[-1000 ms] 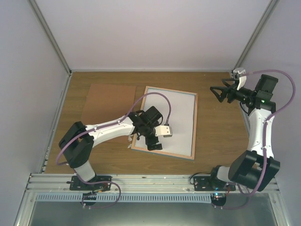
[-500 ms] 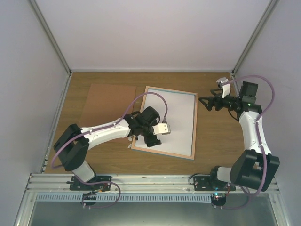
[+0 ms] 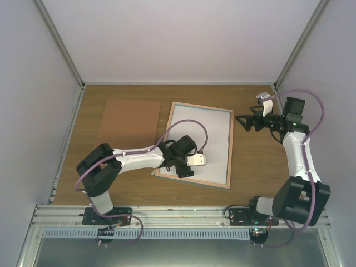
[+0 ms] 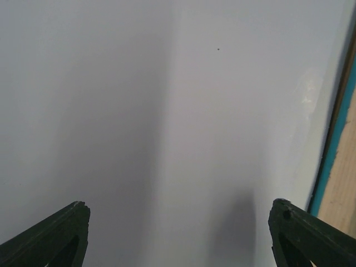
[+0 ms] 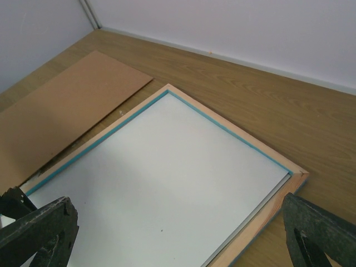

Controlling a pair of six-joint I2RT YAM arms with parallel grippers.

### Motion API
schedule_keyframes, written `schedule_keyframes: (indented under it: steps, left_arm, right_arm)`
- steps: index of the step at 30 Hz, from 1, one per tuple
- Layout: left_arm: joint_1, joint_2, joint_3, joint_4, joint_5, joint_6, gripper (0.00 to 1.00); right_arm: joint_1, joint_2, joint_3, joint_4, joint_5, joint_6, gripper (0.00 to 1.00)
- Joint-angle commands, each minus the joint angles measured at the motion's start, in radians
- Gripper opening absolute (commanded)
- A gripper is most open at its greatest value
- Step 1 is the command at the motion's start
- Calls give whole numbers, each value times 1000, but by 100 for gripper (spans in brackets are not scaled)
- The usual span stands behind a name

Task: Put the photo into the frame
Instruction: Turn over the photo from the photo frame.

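Poises left claw [image 4: 178,206], released, low over white sheet [image 3: 208,133] inside frame [image 3: 230,150] lying on tabletop [image 3: 139,192], long axis near-far; cannot tell whether photo's back. Holds right claw [image 3: 243,122], released, just right of far corner.

Top view: left tool [image 3: 182,169] + wrist cover part of frame's left edge; tip contact w/ white sheet [image 3: 210,133] – can't tell. Sheet's underside unseen, any print hidden. Left wrist view: fingers [image 4: 61,236] cut off at 6, frame rim clipped at 3. Right wrist view: frame near corner, brown board [image 5: 67,105] cut off at 6–9.
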Motion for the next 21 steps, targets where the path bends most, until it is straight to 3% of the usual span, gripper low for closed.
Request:
schedule_keyframes:
  steps: [1,6,10,16,21]
  left_arm:
    - [-27,14,-23,82,-63,39,89]
    - [-31,-19,-2,49,-73,43,93]
    - [48,-107,52,-22,10,-4,98]
    - [324,-240,65,-105,216,-93,99]
    - [593,-323,17,-127,320,-126,99]
  right_arm:
    - [4,-4,-5,27,11,-11,100]
    - [18,-4,5,47,18,21,99]
    - [98,18,37,96,97,146,96]
    - [308,112,102,254,160,401,96]
    - [506,269,224,291,198,467,99]
